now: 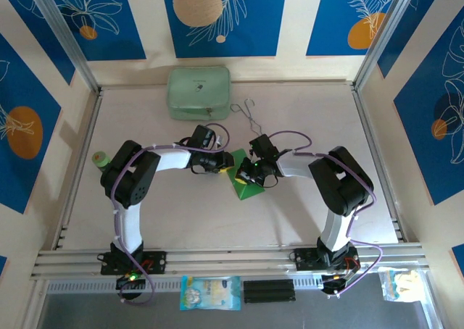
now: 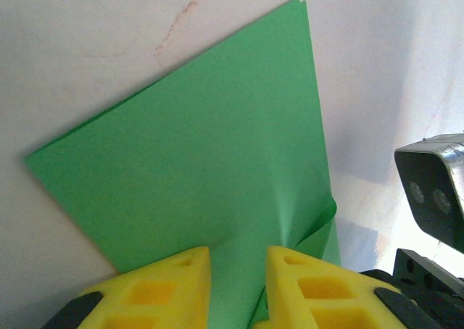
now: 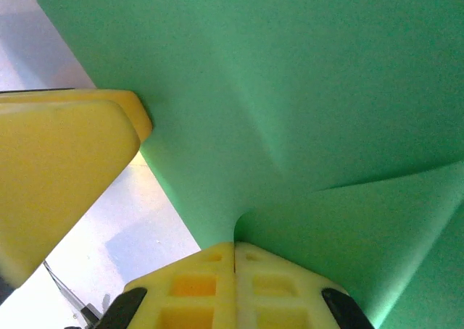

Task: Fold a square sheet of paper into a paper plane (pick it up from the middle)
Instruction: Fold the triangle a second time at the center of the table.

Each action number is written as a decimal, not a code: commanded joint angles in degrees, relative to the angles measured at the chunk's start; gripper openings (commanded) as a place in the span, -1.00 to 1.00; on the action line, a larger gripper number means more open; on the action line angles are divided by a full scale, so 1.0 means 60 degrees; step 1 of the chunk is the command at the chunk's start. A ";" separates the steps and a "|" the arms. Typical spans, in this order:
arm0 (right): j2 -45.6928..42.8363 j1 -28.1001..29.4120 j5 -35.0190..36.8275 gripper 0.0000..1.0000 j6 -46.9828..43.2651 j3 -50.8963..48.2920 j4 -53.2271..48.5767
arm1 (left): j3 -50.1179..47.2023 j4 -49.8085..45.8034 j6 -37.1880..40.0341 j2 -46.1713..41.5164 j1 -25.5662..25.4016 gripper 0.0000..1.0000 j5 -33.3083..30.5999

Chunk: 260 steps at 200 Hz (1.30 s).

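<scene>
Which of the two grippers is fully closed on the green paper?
The right gripper: its jaws meet and pinch a corner of the paper. The left gripper has its jaws apart, with paper between them.

The top view is evenly bright; the wrist views blur up close, the table point(image 2: 87, 39) glaring white.
</scene>
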 commanded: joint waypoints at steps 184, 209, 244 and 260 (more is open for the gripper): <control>0.0471 -0.0105 -0.0232 -0.32 -0.0073 -0.0239 -0.0317 | 0.0438 -0.1299 0.0138 -0.1507 0.0766 -0.32 -0.0426; 0.0490 -0.0058 -0.0064 -0.55 -0.0087 -0.0242 -0.0463 | 0.0078 -0.1545 0.0109 -0.1722 0.0481 -0.43 -0.0726; 0.0519 0.0012 0.0189 -0.78 -0.0129 -0.0213 -0.0731 | -0.0157 -0.1680 -0.0051 -0.1712 -0.0141 -0.58 -0.0891; 0.0536 0.0035 0.0247 -0.86 -0.0136 -0.0211 -0.0796 | -0.0225 -0.1766 -0.0102 -0.1683 -0.0420 -0.67 -0.1020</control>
